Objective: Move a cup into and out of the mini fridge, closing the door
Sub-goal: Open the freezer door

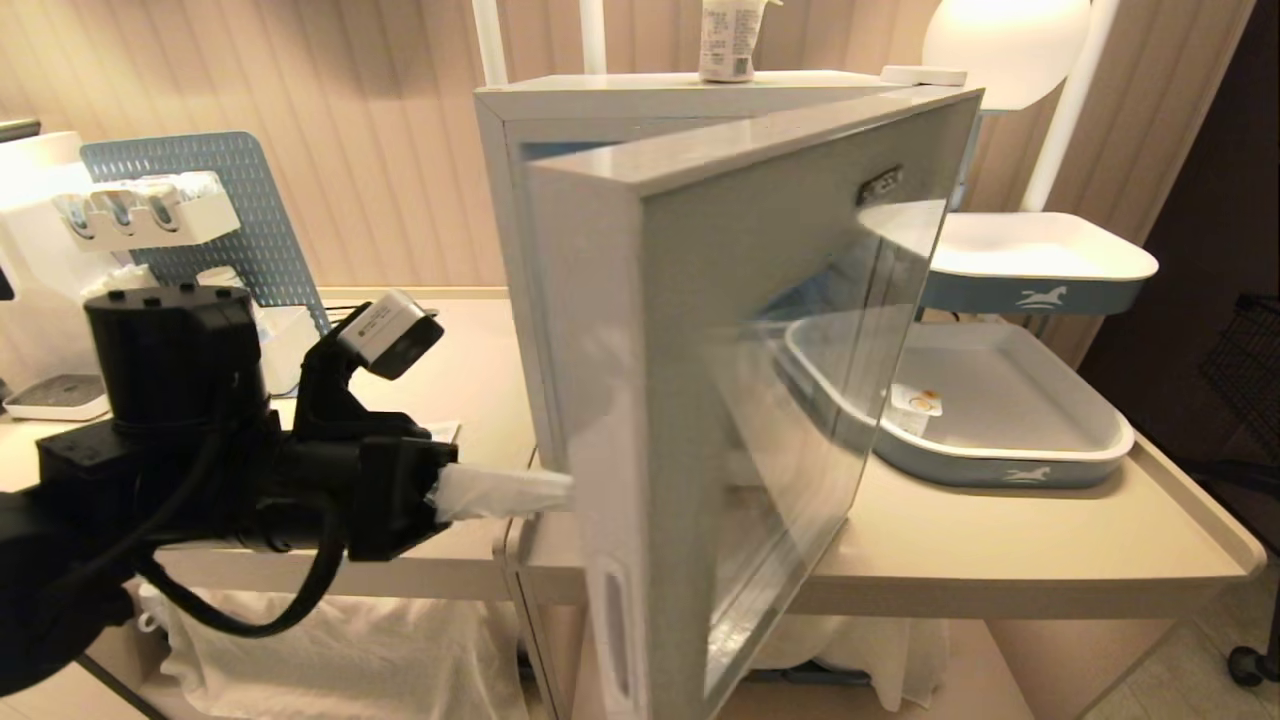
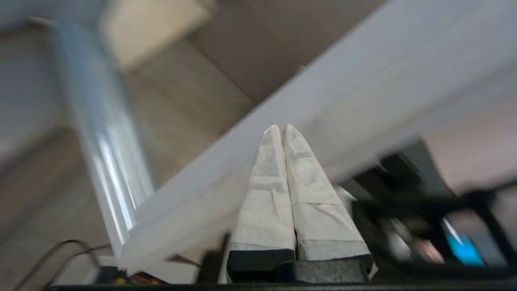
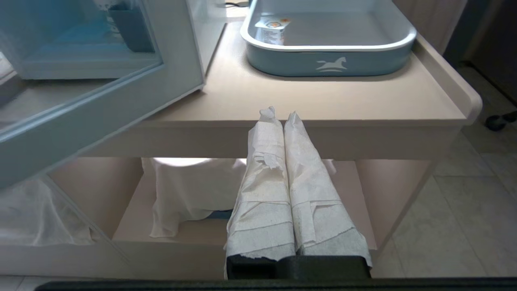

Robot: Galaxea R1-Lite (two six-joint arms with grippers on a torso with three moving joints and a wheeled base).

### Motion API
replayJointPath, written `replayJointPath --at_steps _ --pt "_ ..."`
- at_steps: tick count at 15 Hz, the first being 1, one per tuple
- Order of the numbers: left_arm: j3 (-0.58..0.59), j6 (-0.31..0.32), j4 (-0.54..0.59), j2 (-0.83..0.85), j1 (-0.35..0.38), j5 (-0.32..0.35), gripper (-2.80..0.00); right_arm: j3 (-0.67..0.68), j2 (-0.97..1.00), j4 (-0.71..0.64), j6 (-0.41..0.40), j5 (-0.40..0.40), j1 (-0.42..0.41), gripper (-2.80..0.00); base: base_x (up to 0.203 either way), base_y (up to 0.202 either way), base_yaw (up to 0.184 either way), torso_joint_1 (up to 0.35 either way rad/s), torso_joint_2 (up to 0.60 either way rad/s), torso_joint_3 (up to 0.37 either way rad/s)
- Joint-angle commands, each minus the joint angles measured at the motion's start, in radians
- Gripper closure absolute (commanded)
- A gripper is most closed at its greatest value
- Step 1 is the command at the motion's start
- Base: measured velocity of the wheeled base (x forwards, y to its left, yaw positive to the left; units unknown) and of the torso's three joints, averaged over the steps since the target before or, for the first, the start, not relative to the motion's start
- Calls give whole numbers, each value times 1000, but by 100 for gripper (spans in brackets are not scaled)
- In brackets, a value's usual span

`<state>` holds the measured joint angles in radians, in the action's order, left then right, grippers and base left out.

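Left gripper (image 1: 560, 490), fingers pressed together and empty, touches the half-open door's (image 1: 640, 330) edge; cup (image 1: 728, 40) stands atop the fridge (image 1: 600, 100)

One mini fridge (image 1: 560, 110), with one door (image 1: 700, 400) hinged on it. One cup (image 1: 727, 40) on the fridge's top. Two blue-and-white trays, each bearing a horse emblem: an upper tray (image 1: 1040, 275) and a lower tray (image 1: 1010, 455). One low tub with an orange-marked lid (image 1: 915, 405) in the lower tray. One blue pegboard panel (image 1: 200, 210). Two grippers: left gripper (image 1: 565, 490), right gripper (image 3: 280, 115), each with two paper-wrapped fingers pressed together.
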<state>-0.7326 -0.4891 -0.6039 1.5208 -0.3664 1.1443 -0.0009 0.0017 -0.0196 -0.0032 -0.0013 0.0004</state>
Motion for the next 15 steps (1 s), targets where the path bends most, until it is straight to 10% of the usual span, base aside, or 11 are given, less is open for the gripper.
replayJointPath --at_steps 1,5,9,10,12,15 --pt "-30 -4 -3 17 -26 127 0 1 0 0 0 0 0 0 0 0 0 0 0 0" --pt "-134 -5 -3 126 -239 142 0 -1 0 0 0 0 0 0 0 0 0 0 0 0" --pt "-165 2 -5 164 -347 25 0 -1 0 0 0 0 0 0 0 0 0 0 0 0" --pt "-160 2 2 122 -334 -55 0 1 1 0 0 0 0 0 0 0 0 0 0 0" --pt "-180 -1 82 -17 -286 -420 0 -1 1 0 -1 0 0 0 0 0 0 0 0 0" --pt "-445 -10 553 -225 -115 -948 0 -1 0 0 -2 0 0 0 0 0 0 0 0 0"
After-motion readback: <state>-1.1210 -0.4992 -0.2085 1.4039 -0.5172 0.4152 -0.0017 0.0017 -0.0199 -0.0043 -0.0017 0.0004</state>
